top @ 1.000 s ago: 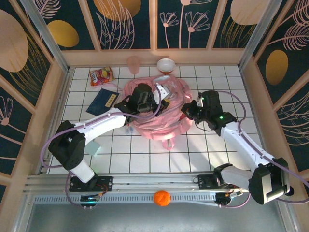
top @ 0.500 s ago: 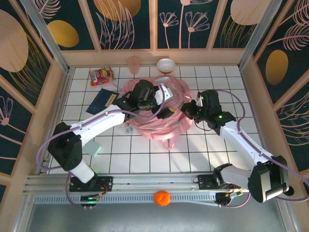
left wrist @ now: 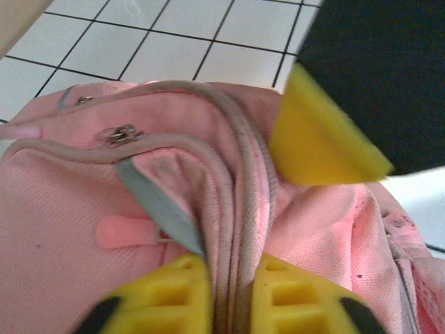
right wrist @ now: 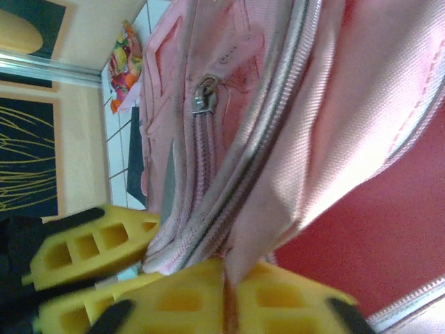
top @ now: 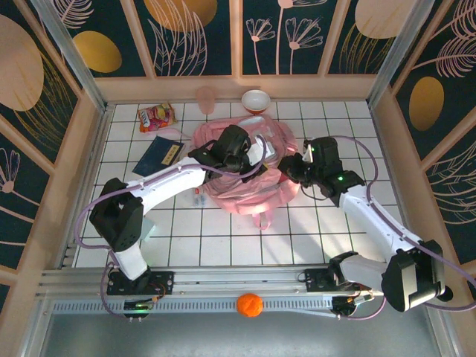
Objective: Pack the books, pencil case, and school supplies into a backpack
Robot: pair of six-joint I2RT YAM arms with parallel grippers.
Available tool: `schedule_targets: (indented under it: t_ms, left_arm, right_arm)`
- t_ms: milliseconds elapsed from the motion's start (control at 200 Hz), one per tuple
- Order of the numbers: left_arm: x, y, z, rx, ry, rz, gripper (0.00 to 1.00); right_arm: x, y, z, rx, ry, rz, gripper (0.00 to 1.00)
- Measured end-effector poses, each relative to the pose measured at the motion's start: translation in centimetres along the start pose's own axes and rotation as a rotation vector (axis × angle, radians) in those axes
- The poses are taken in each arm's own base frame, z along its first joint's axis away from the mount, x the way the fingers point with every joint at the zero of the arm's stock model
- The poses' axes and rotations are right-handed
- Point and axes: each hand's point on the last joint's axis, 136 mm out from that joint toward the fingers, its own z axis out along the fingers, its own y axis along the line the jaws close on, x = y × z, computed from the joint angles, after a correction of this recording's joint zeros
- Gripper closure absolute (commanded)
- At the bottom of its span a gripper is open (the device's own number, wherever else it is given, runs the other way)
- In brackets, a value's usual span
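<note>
While the white tiled desk (top: 312, 245) spreads under both arms, the big pink backpack (top: 245, 195) lies slumped at its middle with the zipped rim gathered up between the two arms. The left tool (left wrist: 233, 296) is clamped on a fold of the zip seam, with fabric squeezed between its yellow fingers, and the right tool (right wrist: 226, 303) pinches the backpack's edge close by from the other side. Left of the backpack the navy book (top: 158, 155) lies flat on the desk, and the small school supplies (top: 196, 197) rest by the backpack's left edge.
</note>
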Motion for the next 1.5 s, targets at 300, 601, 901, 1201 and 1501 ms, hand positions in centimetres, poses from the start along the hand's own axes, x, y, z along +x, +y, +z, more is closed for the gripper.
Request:
schedule_targets:
  t_ms: [300,601,901,1201,1501]
  left_arm:
    - [-0.5,0.8,-1.2,0.014,-0.031,-0.128,1.0]
    - [-1.0,1.1,-2.1,0.064,-0.063,-0.175,1.0]
    - [-1.1,1.1,-2.3,0.085,-0.071,-0.187,1.0]
    - [-1.3,1.2,-2.4,0.091,-0.079,-0.209,1.0]
    - [-1.6,1.2,-2.6,0.107,-0.095,-0.227,1.0]
  right_arm:
    - [-0.7,0.2,-5.7,0.065,-0.139,-0.225,0.56]
    - [3.5,-2.1,-5.7,-0.003,-0.074,-0.343,0.59]
    - [4.8,-1.2,-3.1,-0.071,0.026,-0.423,0.61]
    - [6.7,-0.9,-2.0,-0.052,0.074,-0.505,0.62]
    - [5.6,-2.3,-0.7,0.085,0.031,-0.54,0.65]
